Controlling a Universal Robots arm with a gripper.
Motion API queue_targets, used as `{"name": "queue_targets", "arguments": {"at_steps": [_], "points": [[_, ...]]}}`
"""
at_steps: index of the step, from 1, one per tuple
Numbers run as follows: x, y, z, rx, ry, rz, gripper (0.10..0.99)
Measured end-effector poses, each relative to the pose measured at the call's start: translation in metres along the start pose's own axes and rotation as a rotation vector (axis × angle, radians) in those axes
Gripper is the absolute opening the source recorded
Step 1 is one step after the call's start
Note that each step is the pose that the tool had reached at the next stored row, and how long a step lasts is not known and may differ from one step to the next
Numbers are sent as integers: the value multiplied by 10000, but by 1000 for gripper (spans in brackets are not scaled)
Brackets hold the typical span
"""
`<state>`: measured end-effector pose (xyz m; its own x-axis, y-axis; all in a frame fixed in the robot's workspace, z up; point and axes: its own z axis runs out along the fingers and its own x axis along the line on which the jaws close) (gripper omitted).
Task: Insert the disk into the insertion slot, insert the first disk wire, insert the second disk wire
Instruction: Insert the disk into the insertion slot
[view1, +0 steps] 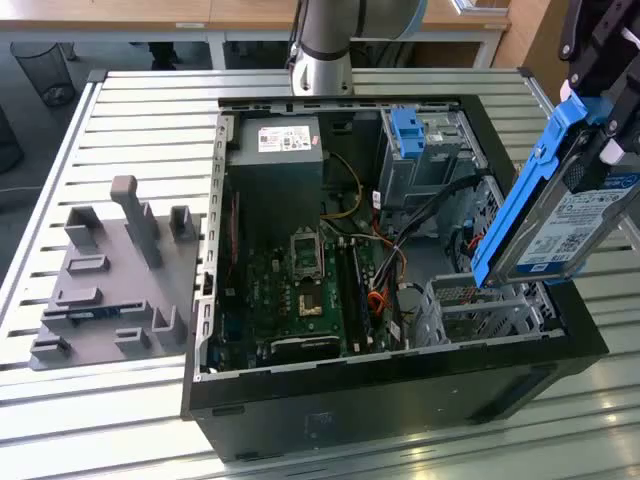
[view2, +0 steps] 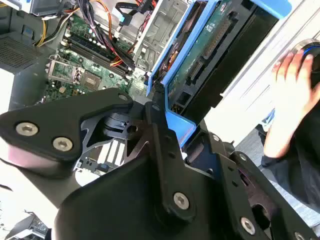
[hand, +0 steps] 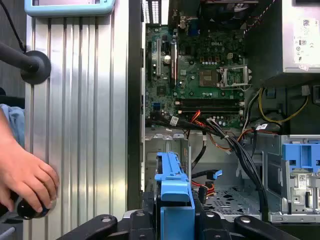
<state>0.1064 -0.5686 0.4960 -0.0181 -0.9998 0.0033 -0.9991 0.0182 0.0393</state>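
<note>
Silver rectangular disk (view1: 578, 225), white-and-blue labelled and framed by a bright blue plastic carrier, hangs tilted in the black end effector (view1: 590, 95), whose fingers are clamped on the carrier's edges. Its lower end is at the top of the low insertion slot (view1: 468, 300) of perforated silver sheet metal; contact cannot be judged. The slot sits at the exterior view's right inside an open black computer case (view1: 400, 400), near a green motherboard (view1: 300, 285) and a taller grey metal bay (view1: 420, 160). The case stands on a ribbed aluminium worktop (view1: 140, 110) beside a grey moulded fixture (view1: 110, 285). A person's hand (hand: 27, 177) grips a dark knob.
</note>
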Motion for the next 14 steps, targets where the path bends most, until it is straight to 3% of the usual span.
{"name": "queue_targets", "arguments": {"at_steps": [9,14], "points": [[0,0,0,1,0,0,365],[0,17,13,61,-1,0,365]]}}
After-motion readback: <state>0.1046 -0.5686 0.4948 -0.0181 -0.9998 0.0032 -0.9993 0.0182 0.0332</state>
